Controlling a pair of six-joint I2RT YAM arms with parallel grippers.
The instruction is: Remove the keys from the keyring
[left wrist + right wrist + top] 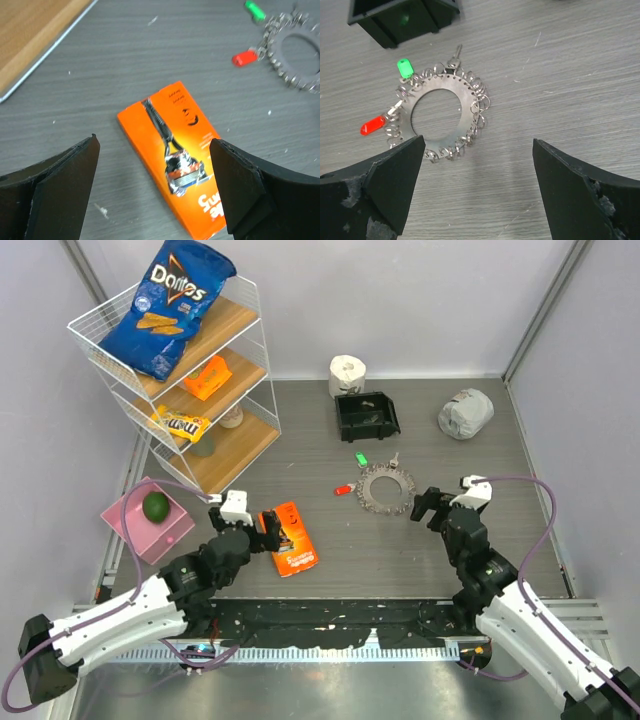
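The keyring [386, 490] is a flat silvery ring lying on the grey table, with many small wire loops round its rim; it also shows in the right wrist view [440, 112] and the left wrist view [295, 57]. A green-headed key [405, 67], a red-headed key [372, 125] and a plain silvery key [454, 56] hang on it. My right gripper [436, 508] is open and empty, just right of the ring, above the table [485, 190]. My left gripper [262, 530] is open and empty, over an orange razor box [177, 150].
A black bin [366, 415] and a white toilet roll [347, 372] stand behind the ring. A crumpled grey bag [465, 413] lies at the back right. A wire shelf rack [190, 370] with snacks stands at the back left. A pink tray with an avocado [155, 506] lies at the left.
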